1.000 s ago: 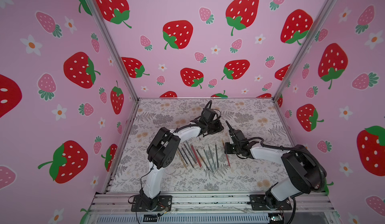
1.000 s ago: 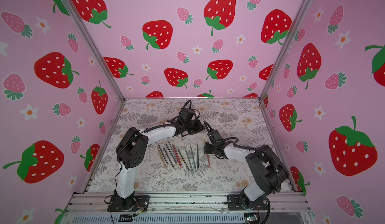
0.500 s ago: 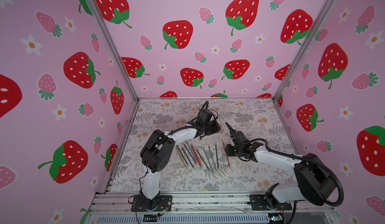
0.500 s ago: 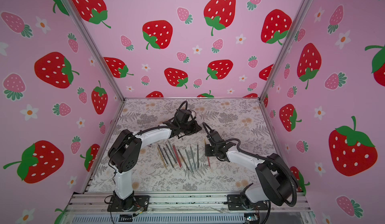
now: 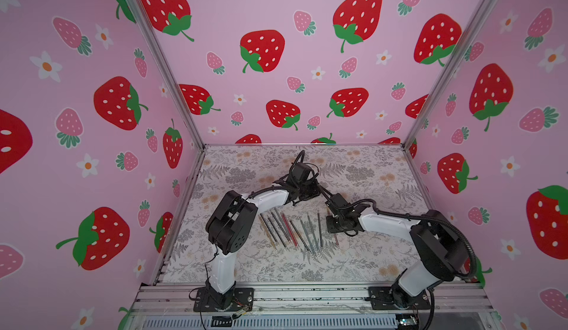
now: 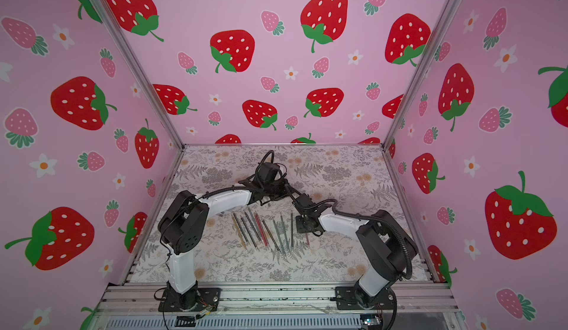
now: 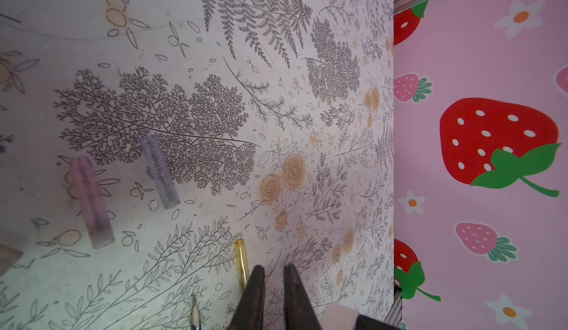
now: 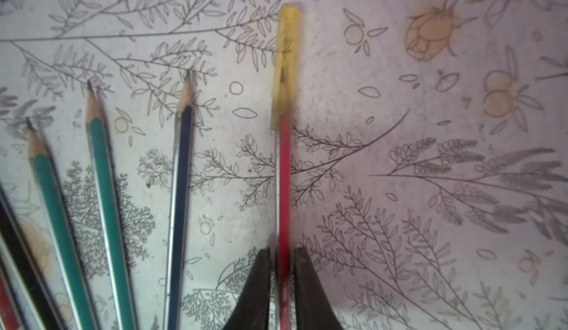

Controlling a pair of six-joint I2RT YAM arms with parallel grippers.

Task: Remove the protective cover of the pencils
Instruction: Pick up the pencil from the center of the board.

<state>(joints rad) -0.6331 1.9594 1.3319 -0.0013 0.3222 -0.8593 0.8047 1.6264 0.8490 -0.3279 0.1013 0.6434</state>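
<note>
Two robot arms reach over a table (image 5: 368,171) covered in a leaf-and-flower print, inside pink strawberry-patterned walls (image 5: 276,21). Both top views show about a dozen pencils (image 5: 289,230) fanned out in a row on the table between the arms. The right gripper (image 8: 282,251) is closing around a red pencil (image 8: 284,184) at the end of the row nearest the right arm. A yellow cap (image 8: 287,61) covers its tip. Next to it lie a dark blue pencil (image 8: 181,190) and two green pencils (image 8: 104,205), all with bare sharpened tips. The left gripper (image 7: 274,270) has its jaws nearly together with nothing between them. A yellow cap lies just beside one of its fingers. A pink cap (image 7: 89,202) and a clear cap (image 7: 158,171) lie loose on the table nearby.
</note>
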